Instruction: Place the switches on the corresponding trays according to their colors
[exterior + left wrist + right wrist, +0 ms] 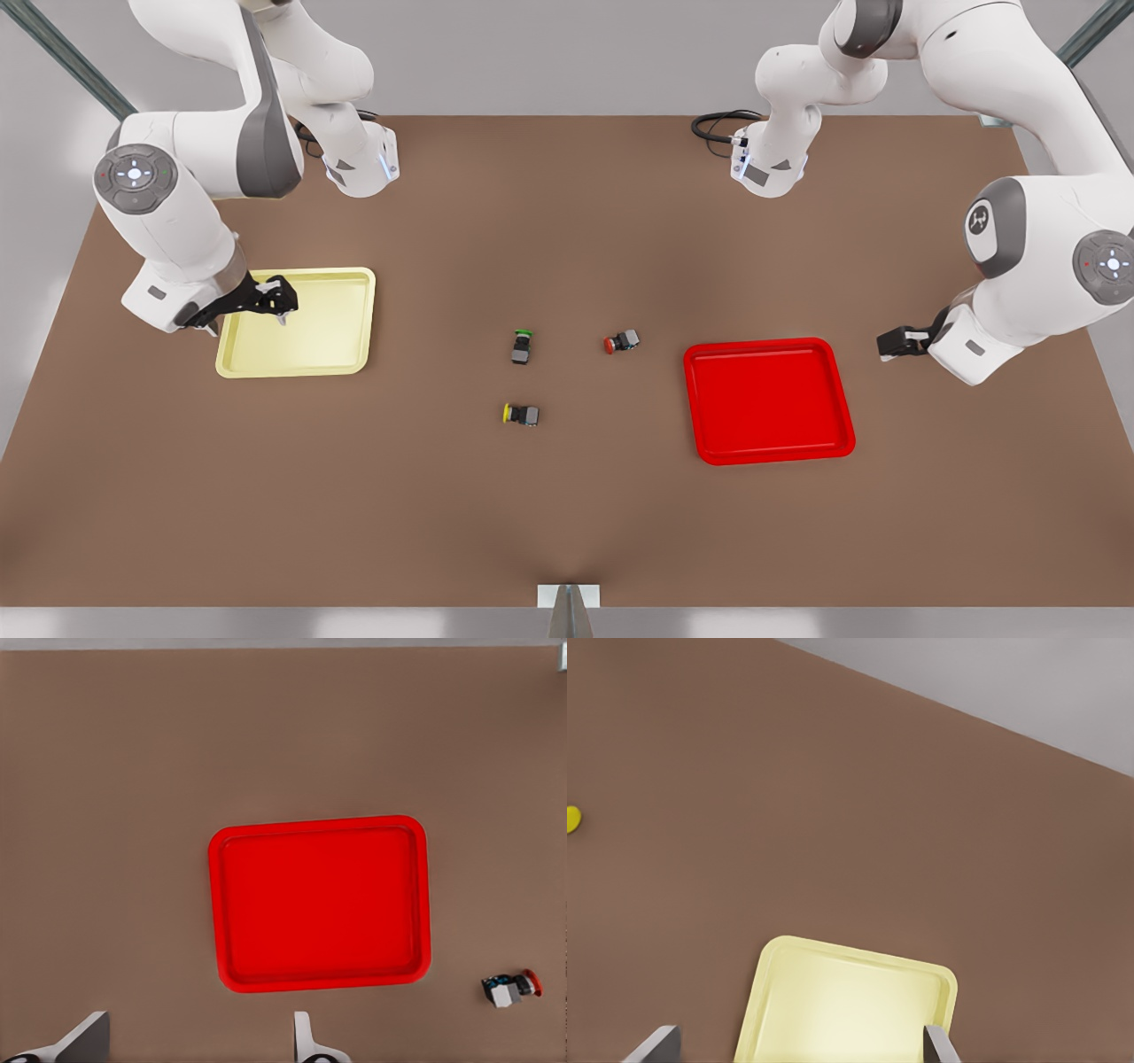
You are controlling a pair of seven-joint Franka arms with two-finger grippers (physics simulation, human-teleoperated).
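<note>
Both arms wait. The right gripper [282, 306] hangs over the pale yellow square tray [341, 354], fingers wide; the left gripper [890, 344], just beside the bright red square tray [766, 447], spreads wide too. The yellow-capped [521, 414] and red-capped [622, 341] push-button switches lie on bare brown table [567, 532] between the trays, near the green-capped one [522, 346]. Probably light, rigid, slippery: pinch the dark bodies. Plenty of room.

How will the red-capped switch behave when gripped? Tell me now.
The red-capped switch lies on its side, so its round cap may let it roll if nudged. Tiny, probably light, it could twist in a grip. Left gripper waits beside the red tray, right gripper over the yellow tray.
</note>
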